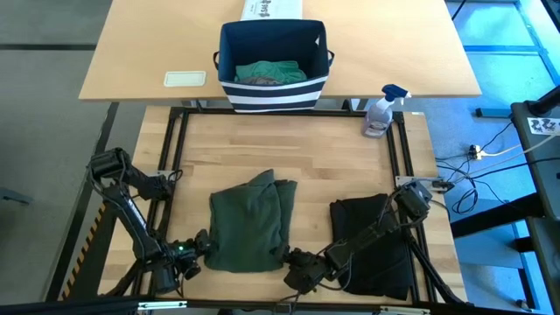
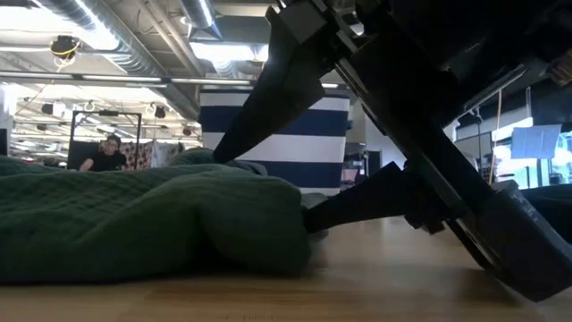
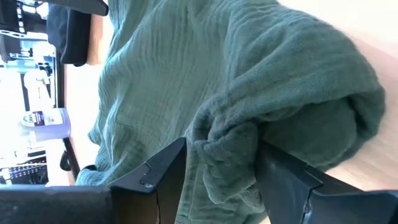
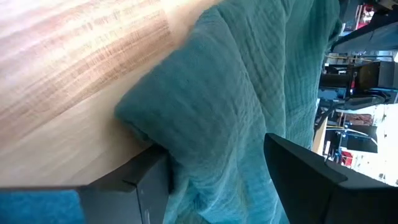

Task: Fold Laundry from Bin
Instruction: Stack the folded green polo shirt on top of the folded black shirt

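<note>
Currently the dark green garment lies partly folded on the table, well short of the bin. Left gripper and right gripper each have open fingers at its near edge, at opposite corners.

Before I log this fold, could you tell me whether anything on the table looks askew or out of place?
Nothing is spilled or damaged. The dark green garment is only roughly folded, with uneven, bunched edges; the left gripper and right gripper each have a near corner of it between their fingers. A black garment lies folded beside it.
</note>
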`<act>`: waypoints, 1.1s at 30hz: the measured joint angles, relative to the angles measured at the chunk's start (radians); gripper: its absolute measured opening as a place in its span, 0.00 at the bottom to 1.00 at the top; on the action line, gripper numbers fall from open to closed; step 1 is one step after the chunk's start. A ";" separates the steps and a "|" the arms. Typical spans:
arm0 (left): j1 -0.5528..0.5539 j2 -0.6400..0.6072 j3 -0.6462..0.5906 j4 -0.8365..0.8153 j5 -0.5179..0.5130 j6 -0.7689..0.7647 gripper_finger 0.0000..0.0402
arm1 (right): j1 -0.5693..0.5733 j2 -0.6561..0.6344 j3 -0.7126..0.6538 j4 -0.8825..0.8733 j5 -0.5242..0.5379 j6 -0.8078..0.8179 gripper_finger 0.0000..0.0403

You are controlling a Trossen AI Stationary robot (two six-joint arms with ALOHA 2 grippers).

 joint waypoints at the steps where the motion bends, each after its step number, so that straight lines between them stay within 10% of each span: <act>1: 0.000 0.000 0.000 0.000 0.000 -0.005 0.44 | -0.003 0.000 0.000 0.000 -0.001 0.000 0.61; 6: -0.003 0.000 0.000 0.000 0.020 -0.022 0.44 | -0.002 0.000 0.000 0.000 -0.008 0.021 0.51; 15: -0.003 0.000 0.000 0.000 0.025 -0.027 0.44 | -0.001 -0.002 0.000 0.001 -0.010 0.178 0.04; 33: -0.003 -0.001 0.260 -0.406 0.030 -0.309 0.44 | -0.001 0.000 0.107 0.004 0.010 0.757 0.02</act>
